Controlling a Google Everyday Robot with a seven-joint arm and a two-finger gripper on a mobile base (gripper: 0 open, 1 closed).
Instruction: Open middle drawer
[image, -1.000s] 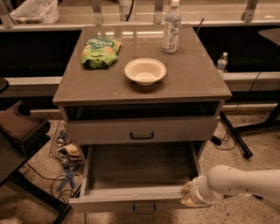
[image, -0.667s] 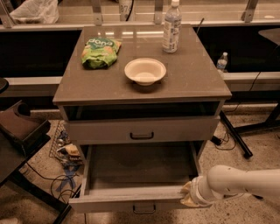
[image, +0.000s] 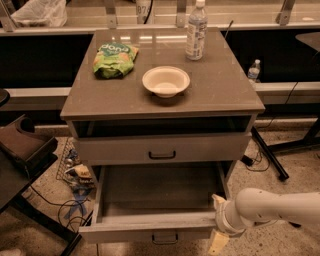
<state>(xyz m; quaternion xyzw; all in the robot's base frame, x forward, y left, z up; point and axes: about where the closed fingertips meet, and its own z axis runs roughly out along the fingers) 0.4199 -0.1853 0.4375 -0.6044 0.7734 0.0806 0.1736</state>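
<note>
The middle drawer (image: 150, 227) of the grey cabinet stands pulled far out, showing its plain grey inside (image: 160, 187). Its small black bar handle (image: 165, 239) sits centred on the low front. My gripper (image: 217, 223) is at the right end of the drawer's front, on a white arm (image: 272, 207) that comes in from the right. Its fingers (image: 218, 202) stand apart, one on the inner side of the front panel and one on the outer side. They hold nothing.
Above it is a taller-fronted drawer (image: 162, 148), shut, with a larger black handle. On the cabinet top (image: 220, 90) stand a white bowl (image: 166, 81), a green snack bag (image: 115, 59) and a water bottle (image: 196, 31). A dark chair (image: 22, 145) and cables (image: 75, 175) are at the left.
</note>
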